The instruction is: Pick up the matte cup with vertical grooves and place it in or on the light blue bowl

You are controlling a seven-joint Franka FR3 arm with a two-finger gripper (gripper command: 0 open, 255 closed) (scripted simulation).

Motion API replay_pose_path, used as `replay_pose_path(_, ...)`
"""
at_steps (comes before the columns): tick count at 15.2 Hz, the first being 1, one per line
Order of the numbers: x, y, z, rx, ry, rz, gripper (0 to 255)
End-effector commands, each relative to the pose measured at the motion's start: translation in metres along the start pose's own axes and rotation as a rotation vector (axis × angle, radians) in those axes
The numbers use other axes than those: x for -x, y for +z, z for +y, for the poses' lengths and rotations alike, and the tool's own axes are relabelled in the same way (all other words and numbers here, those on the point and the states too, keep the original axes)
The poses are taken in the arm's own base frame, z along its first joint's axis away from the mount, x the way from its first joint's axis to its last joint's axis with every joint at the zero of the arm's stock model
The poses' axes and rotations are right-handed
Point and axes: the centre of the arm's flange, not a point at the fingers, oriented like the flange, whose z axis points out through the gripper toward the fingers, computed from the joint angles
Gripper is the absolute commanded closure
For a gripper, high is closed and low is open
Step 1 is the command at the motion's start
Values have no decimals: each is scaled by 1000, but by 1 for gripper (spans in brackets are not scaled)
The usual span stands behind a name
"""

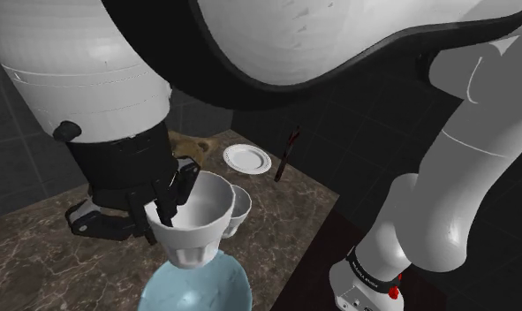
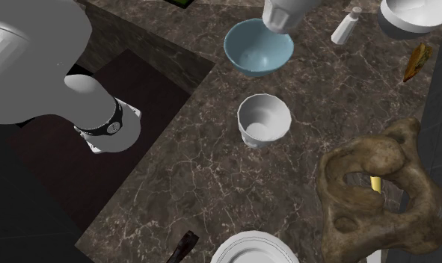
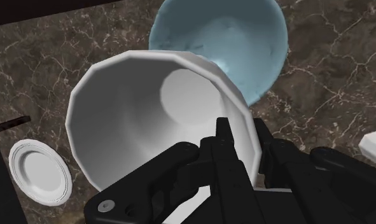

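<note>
Gripper (image 3: pixel 242 135) fingers are recorded clamped on the rim of the white cup with vertical grooves (image 3: pixel 148 108), one finger inside the wall and the other outside it. Held this way, the cup is positioned over the light blue bowl (image 3: pixel 275 57), its base just above the bowl's rim in the shoulder view; whether the two touch cannot be told. A second white cup (image 2: pixel 264 119) is noted standing on the dark marbled counter (image 2: pixel 212 187) near the bowl, with a white plate (image 2: pixel 254 250) and a brown sculpted object (image 2: pixel 384 187) set farther off.
</note>
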Motion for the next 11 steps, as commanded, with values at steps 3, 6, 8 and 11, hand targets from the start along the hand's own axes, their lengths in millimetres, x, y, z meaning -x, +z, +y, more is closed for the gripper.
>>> replay_pose_path(3, 53, -1, -5, 0, 2, 0, 255)
replay_pose_path(6, 52, 14, -7, 0, 2, 0, 255)
replay_pose_path(8, 52, 24, -9, 0, 2, 0, 255)
replay_pose_path(11, 51, 40, -12, 0, 2, 0, 255)
